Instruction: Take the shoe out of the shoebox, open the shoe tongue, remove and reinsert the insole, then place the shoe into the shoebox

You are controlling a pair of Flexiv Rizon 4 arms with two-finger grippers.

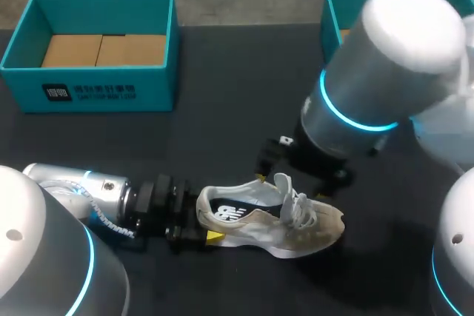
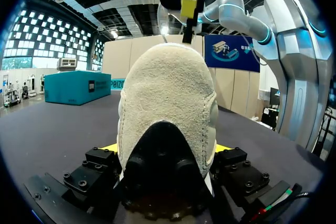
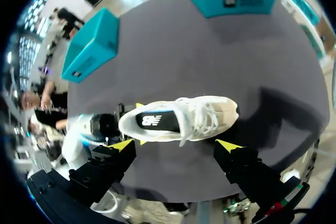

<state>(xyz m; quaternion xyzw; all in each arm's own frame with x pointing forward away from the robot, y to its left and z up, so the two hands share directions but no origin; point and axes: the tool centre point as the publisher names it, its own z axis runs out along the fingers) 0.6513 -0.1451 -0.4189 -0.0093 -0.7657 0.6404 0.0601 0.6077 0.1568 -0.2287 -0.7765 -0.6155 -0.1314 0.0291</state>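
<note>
A beige and white shoe (image 1: 296, 231) stands upright on the dark table, toe pointing right, with a dark insole (image 1: 228, 212) bearing a white logo showing in its opening. My left gripper (image 1: 204, 225) is shut on the heel. In the left wrist view the heel (image 2: 168, 103) fills the gap between both yellow-tipped fingers (image 2: 111, 148). My right gripper (image 3: 176, 145) hangs open above the shoe (image 3: 184, 119), holding nothing. Its yellow fingertip (image 2: 189, 6) shows over the shoe in the left wrist view. Its dark fingers show below the right arm (image 1: 385, 72) in the head view.
A teal shoebox (image 1: 96, 86) with brown cardboard inside stands at the back left. A second teal box (image 1: 335, 5) sits at the back right, partly behind my right arm. Bare dark table lies between the boxes and the shoe.
</note>
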